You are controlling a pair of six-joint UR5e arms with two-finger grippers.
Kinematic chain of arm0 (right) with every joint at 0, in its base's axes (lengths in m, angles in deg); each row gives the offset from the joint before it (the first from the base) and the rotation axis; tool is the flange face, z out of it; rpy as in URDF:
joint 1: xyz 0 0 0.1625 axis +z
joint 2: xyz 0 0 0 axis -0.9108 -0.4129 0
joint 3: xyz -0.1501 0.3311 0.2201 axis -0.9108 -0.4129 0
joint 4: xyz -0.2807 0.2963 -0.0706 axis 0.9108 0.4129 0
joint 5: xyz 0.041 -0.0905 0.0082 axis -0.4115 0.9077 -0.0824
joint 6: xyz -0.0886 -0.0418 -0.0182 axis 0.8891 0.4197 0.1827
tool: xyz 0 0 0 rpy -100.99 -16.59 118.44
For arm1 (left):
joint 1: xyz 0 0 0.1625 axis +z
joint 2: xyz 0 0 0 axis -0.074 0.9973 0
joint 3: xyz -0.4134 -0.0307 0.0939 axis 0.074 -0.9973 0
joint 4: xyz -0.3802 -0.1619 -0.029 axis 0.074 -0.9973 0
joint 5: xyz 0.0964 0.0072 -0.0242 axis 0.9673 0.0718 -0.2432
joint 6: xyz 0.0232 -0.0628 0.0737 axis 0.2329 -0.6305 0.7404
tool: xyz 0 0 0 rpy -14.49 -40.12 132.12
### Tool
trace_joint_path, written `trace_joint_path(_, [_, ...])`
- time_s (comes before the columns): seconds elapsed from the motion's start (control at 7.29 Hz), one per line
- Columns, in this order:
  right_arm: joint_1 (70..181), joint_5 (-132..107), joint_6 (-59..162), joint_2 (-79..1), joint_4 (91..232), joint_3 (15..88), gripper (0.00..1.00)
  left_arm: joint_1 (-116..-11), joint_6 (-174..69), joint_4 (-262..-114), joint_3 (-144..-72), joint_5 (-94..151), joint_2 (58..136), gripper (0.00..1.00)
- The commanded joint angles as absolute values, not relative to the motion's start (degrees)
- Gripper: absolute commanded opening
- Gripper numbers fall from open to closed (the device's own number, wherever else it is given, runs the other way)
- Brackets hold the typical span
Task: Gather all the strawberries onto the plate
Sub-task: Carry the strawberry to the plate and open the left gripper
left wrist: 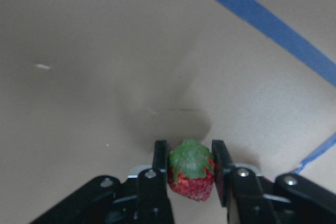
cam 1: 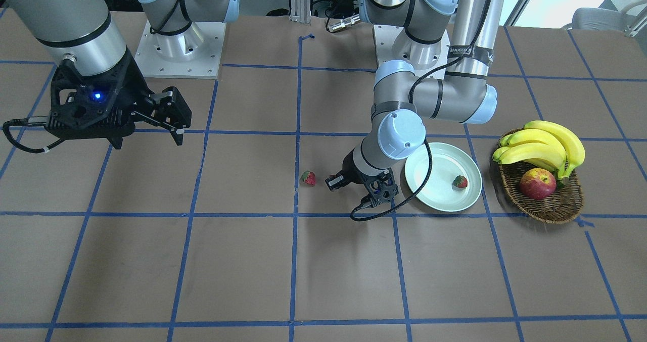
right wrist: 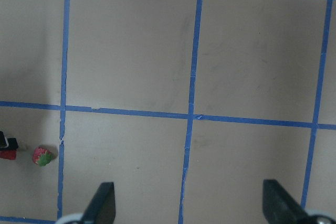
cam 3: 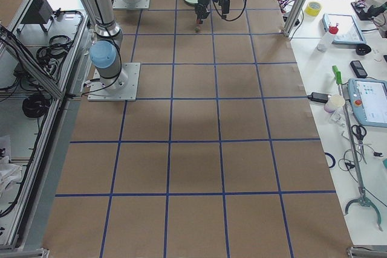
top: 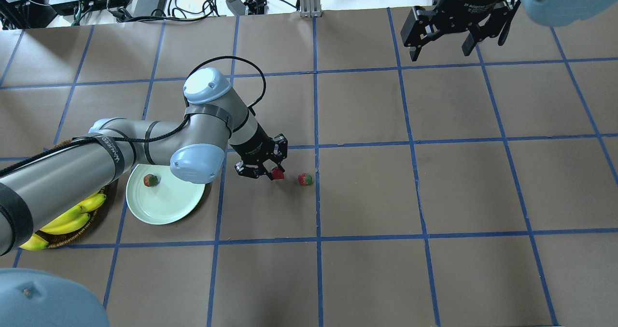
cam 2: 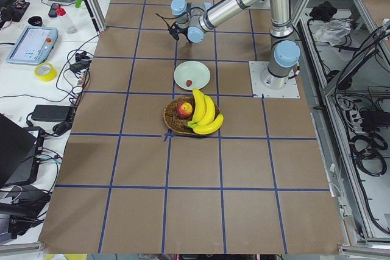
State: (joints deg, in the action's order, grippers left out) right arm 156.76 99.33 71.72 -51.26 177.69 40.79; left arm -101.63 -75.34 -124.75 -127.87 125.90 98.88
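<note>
My left gripper is shut on a strawberry, red with a green cap, low over the table a little right of the plate in the overhead view. A second strawberry lies on the table just beyond the held one; it also shows in the front view and the right wrist view. A third strawberry lies on the pale mint plate. My right gripper is open and empty, high above the table's far right part.
A brown wicker basket with bananas and a red-yellow apple stands right beside the plate, on the side away from the held strawberry. Blue tape lines grid the brown table. My left arm reaches over the plate's edge.
</note>
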Motion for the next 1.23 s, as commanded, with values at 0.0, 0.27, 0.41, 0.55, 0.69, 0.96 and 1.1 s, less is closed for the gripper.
trace_joint_path(0.0, [156.8,99.3,71.7,-51.3,177.7,40.8,1.0,-98.5,-67.8,-130.3,-121.6,132.7,97.2,0.0])
trace_joint_path(0.27, [156.8,99.2,71.7,-51.3,177.7,40.8,1.0,-91.7,-57.3,-138.1,-119.6,136.9,94.7,0.0])
trace_joint_path(0.41, [156.8,99.2,71.7,-51.3,177.7,40.8,1.0,-88.6,-51.5,-141.5,-119.9,138.0,93.9,0.0])
trace_joint_path(0.55, [156.8,99.1,71.7,-51.3,177.7,40.8,1.0,-85.0,-45.1,-143.0,-121.0,141.0,93.8,0.0])
trace_joint_path(0.69, [156.8,99.2,71.7,-51.3,177.7,40.8,1.0,-82.5,-41.9,-143.1,-123.8,141.2,93.5,0.0])
trace_joint_path(0.96, [156.8,99.1,71.6,-51.3,177.7,40.8,1.0,-80.1,-38.4,-142.4,-126.5,141.2,93.5,0.22])
trace_joint_path(1.1, [156.8,99.1,71.6,-51.3,177.7,40.8,1.0,-80.1,-38.3,-142.3,-126.3,141.1,93.6,0.99])
